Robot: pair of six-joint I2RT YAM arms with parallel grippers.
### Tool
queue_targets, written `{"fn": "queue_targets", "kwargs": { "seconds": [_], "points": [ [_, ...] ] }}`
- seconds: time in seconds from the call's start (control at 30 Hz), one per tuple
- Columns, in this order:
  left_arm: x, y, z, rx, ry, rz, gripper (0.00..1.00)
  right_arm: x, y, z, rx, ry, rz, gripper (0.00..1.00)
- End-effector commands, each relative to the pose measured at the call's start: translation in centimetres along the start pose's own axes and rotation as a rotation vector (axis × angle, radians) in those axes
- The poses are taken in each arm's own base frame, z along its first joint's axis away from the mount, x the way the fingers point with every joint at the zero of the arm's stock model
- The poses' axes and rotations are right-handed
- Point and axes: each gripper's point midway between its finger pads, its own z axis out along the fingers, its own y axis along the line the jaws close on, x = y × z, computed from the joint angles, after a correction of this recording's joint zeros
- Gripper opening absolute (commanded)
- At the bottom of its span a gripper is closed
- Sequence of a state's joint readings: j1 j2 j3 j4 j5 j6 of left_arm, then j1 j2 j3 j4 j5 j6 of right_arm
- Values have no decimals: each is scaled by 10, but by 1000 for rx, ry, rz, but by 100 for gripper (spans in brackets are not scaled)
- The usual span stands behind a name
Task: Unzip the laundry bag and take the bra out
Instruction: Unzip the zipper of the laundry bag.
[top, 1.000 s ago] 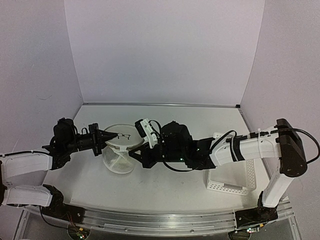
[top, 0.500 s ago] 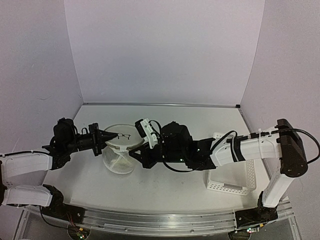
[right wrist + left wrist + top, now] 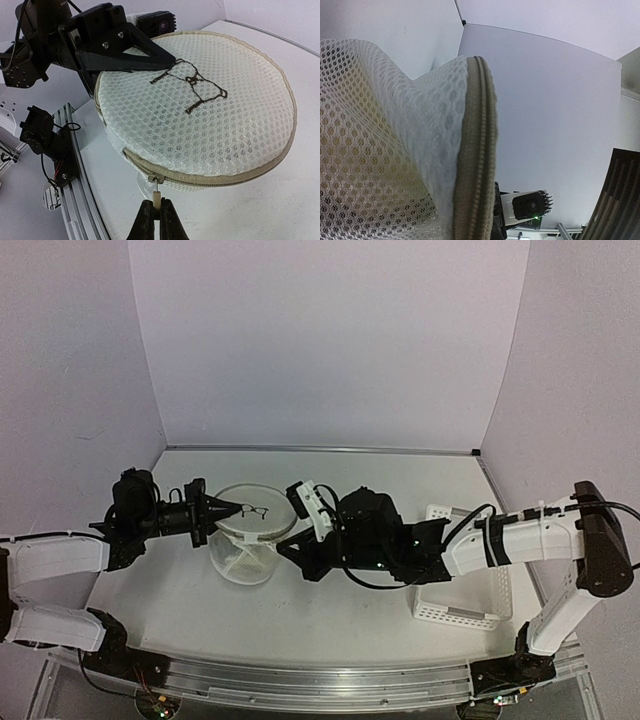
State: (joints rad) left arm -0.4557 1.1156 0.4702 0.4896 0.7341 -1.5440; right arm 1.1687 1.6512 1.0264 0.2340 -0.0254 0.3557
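The laundry bag [image 3: 247, 543] is a round white mesh pouch with a black bra outline [image 3: 196, 86] on its top face [image 3: 215, 120]. A beige zipper [image 3: 215, 179] runs around the rim. My right gripper [image 3: 157, 204] is shut on the small zipper pull, just below the slider [image 3: 156, 178]; in the top view it [image 3: 284, 548] is at the bag's right side. My left gripper [image 3: 238, 508] is shut, its black fingers [image 3: 125, 50] reaching over the bag's left rim onto the face. The left half of the left wrist view is filled by mesh and the zipper tape [image 3: 477, 150]. The bra itself is hidden.
A white perforated basket [image 3: 470, 592] stands at the right, under the right forearm. The metal rail [image 3: 75, 165] along the table's near edge is close to the bag. Walls close the table at the back and both sides.
Both grippers and the bag have shifted a little to the right. The right gripper still holds the zipper pull and the left still sits on the rim.
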Motion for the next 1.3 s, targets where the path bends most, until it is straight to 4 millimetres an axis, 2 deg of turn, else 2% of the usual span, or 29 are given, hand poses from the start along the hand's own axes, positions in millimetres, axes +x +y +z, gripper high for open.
{"fn": "queue_targets", "kwargs": {
  "seconds": [0.0, 0.53, 0.97, 1.27],
  "points": [
    [9, -41, 4, 90, 71, 146, 0, -16, -6, -20, 57, -57, -25, 0],
    [19, -37, 24, 76, 259, 279, 0, 1, -40, -43, 218, -32, -56, 0],
    [17, -17, 40, 50, 369, 296, 0, 21, -68, -65, 355, 5, -88, 0],
    [0, -4, 61, 29, 395, 289, 0, 35, -53, -66, 275, 54, -66, 0]
  ]
}}
